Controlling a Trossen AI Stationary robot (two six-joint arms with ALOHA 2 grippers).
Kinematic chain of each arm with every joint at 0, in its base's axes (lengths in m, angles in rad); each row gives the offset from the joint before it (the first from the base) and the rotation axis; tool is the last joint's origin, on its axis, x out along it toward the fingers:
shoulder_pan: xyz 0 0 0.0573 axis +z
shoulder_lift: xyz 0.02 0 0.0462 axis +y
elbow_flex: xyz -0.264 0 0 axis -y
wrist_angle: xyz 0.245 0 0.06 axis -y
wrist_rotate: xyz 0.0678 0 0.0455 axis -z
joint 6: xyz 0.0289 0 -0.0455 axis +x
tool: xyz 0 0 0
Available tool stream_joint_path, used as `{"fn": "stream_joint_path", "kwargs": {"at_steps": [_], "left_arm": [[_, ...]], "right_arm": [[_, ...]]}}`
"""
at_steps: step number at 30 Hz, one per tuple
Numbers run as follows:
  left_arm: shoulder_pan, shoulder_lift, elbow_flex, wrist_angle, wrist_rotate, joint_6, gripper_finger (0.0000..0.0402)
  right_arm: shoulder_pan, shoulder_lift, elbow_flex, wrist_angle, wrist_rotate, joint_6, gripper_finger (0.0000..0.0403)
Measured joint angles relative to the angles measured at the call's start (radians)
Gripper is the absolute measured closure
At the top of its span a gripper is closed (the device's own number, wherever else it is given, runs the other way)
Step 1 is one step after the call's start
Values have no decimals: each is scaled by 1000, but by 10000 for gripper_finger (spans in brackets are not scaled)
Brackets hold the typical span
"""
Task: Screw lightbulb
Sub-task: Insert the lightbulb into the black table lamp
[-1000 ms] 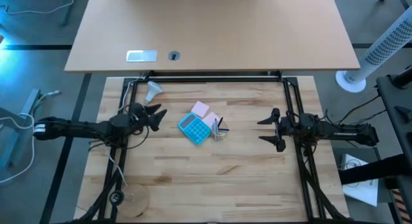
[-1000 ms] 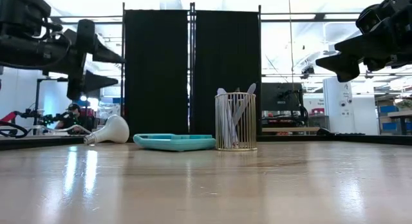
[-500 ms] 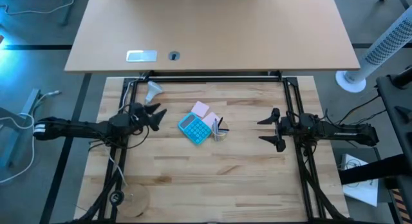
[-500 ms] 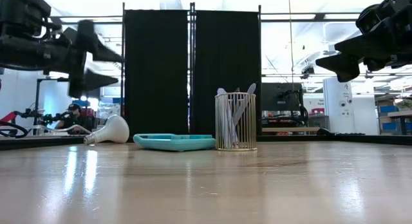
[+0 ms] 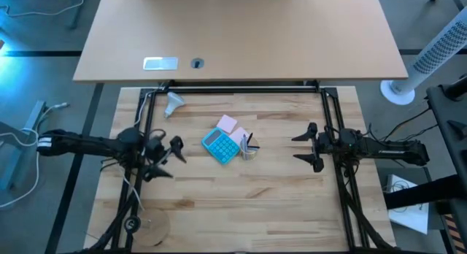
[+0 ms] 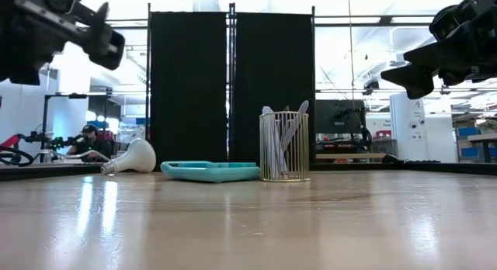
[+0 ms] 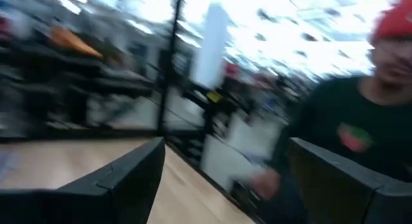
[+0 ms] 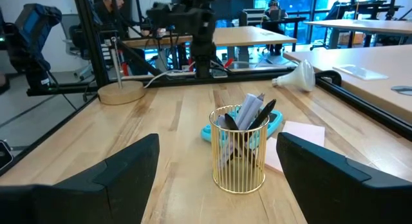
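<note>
Near the far left corner of the wooden bench (image 5: 241, 203), the lightbulb (image 5: 174, 103) is seen lying on its side, its narrow base pointing away from the blue calculator (image 5: 220, 146), which serves as the landmark at the bench's middle. Well apart from the calculator toward the far left is where the bulb rests, untouched by either arm. Just beside the calculator, on its right, a gold wire pen cup (image 5: 250, 149) is stood upright with pens in it, and a pink sticky-note pad (image 5: 228, 124) is laid at the calculator's far edge. The left tool (image 5: 166, 158) is held above the bench to the left of the calculator, nearer than the bulb, with its fingers spread wide and nothing between them; in the left wrist view a person in a dark top (image 7: 335, 140) is seen beyond the bench. The right tool (image 5: 306, 147) is kept raised well to the right of the calculator, its fingers also spread wide and empty. A round wooden disc (image 5: 149, 226) is placed at the near left corner, far from the calculator.
</note>
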Motion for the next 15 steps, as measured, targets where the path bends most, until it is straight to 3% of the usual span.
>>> {"fn": "stream_joint_path", "kwargs": {"at_steps": [4,6,12,15], "left_arm": [[-10,32,-9,-33,203,37,86],[-29,43,-9,-56,253,70,86],[-164,104,-9,-63,271,145,86],[-264,132,-9,-56,220,156,86]], "right_arm": [[0,0,0,0,0,0,94],[0,0,0,0,0,0,94],[0,0,0,0,0,0,94],[0,0,0,0,0,0,94]]}}
